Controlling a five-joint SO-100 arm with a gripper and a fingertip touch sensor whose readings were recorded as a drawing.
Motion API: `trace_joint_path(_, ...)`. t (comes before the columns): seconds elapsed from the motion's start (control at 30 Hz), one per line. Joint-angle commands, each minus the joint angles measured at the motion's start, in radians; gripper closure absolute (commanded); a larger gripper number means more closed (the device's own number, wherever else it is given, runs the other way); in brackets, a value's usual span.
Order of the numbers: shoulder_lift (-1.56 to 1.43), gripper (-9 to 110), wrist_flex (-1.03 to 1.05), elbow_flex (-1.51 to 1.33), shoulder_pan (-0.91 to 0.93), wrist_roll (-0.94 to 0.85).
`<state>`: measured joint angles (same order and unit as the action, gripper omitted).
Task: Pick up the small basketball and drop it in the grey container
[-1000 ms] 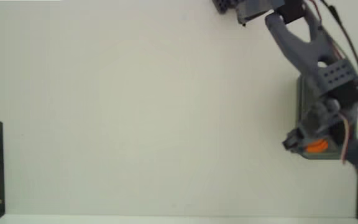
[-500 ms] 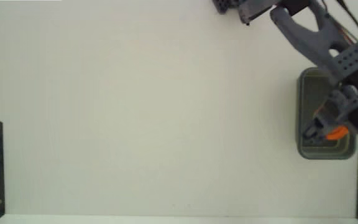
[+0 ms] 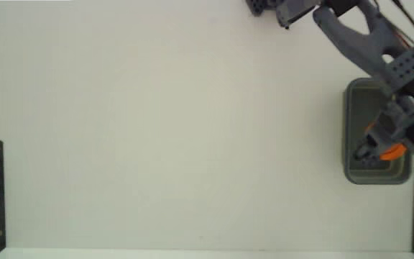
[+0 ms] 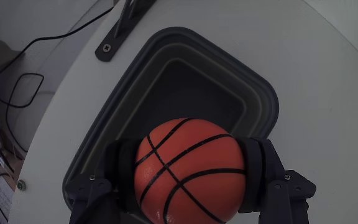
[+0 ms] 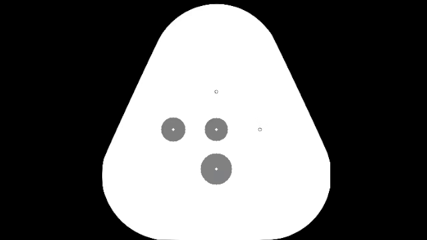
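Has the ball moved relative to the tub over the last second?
Yes. The ball went right and up the fixed view, from the tub's bottom rim to above its inside.

In the fixed view the arm (image 3: pixel 369 43) is covering the right side of the grey container (image 3: pixel 356 108) and running off the top and right edges, and the small basketball (image 3: pixel 390 152) is showing only as an orange sliver — its seams too small to tell. In the wrist view the ball (image 4: pixel 188 168) is hiding part of the container's floor (image 4: pixel 194 93), and the bottom edge is cutting off the ball's underside and the gripper (image 4: pixel 188 177) fingers.
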<state>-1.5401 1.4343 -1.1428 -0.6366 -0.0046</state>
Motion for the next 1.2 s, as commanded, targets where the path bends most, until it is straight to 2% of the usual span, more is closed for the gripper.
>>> trace_joint_path(0.0,-0.085,21,-0.008,-0.007,-0.016,0.005)
trace_joint_path(0.43,-0.085,21,-0.008,-0.007,-0.016,0.005)
trace_joint_path(0.47,-0.085,-9,-0.008,-0.007,-0.016,0.005)
trace_joint_path(1.17,-0.085,-9,-0.008,-0.007,-0.016,0.005)
